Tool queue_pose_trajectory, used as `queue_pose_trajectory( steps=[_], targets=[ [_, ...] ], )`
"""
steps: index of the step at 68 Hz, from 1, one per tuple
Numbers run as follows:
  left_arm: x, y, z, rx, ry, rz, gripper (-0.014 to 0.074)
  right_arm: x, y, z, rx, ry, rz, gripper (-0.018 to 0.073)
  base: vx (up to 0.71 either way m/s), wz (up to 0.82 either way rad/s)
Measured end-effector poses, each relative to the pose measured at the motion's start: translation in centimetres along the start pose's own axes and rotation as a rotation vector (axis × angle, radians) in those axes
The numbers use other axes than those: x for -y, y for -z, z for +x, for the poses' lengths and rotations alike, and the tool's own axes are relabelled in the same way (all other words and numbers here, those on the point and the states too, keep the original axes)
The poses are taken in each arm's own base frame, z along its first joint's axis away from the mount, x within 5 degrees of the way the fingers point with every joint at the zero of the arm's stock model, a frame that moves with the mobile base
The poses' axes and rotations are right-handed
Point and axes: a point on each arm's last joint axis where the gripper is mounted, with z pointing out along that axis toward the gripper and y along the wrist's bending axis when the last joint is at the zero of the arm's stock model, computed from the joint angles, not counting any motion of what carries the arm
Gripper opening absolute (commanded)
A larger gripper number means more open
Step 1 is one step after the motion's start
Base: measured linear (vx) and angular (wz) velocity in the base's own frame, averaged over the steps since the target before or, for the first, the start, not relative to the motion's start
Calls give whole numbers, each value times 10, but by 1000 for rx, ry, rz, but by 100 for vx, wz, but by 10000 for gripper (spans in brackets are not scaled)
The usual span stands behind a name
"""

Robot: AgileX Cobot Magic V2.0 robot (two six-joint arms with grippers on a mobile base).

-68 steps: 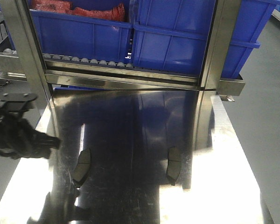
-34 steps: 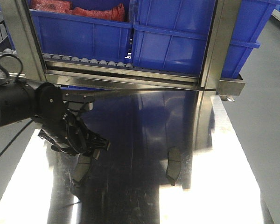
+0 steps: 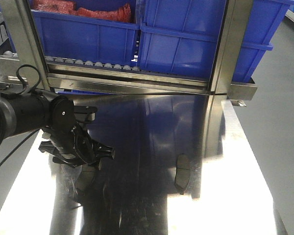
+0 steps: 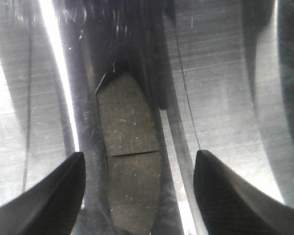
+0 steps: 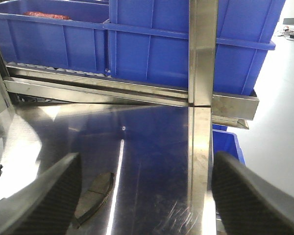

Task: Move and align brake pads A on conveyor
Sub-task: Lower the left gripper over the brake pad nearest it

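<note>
Two brake pads A lie flat on the shiny steel tabletop (image 3: pixel 137 205). My left gripper (image 3: pixel 100 157) hovers just above the left pad (image 3: pixel 85 180) and partly covers it. In the left wrist view that grey grooved pad (image 4: pixel 130 156) lies lengthwise between the open fingers (image 4: pixel 44 196), with a clear gap on each side. The right pad (image 3: pixel 182 174) rests alone toward the right. My right gripper (image 5: pixel 147 196) is open and holds nothing; that pad (image 5: pixel 95 193) lies beside its left finger (image 5: pixel 39 200). The conveyor is behind the table.
Blue bins (image 3: pixel 186 39) stand on a roller conveyor behind the table, framed by steel uprights (image 3: pixel 232 49) and a low cross rail (image 3: pixel 137 85). The tabletop's right edge drops to grey floor (image 3: pixel 284 147).
My left arm has swung in from the left edge and now sits over the left pad, a little lower than half a second ago. The right pad has not moved.
</note>
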Motion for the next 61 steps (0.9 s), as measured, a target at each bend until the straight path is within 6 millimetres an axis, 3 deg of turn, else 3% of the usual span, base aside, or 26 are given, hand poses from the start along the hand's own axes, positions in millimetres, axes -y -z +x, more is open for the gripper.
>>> queue_pose_trajectory(
  steps=[18, 48, 61],
  targets=[
    [-1, -23, 3, -75, 22, -22, 483, 0, 0, 0, 0, 0, 0, 524, 0, 0],
    [1, -32, -7, -61, 60, -22, 479, 0, 0, 0, 0, 0, 0, 524, 0, 0],
    [1, -33, -8, -81, 58, -29, 379, 0, 0, 0, 0, 0, 0, 524, 0, 0]
  ],
)
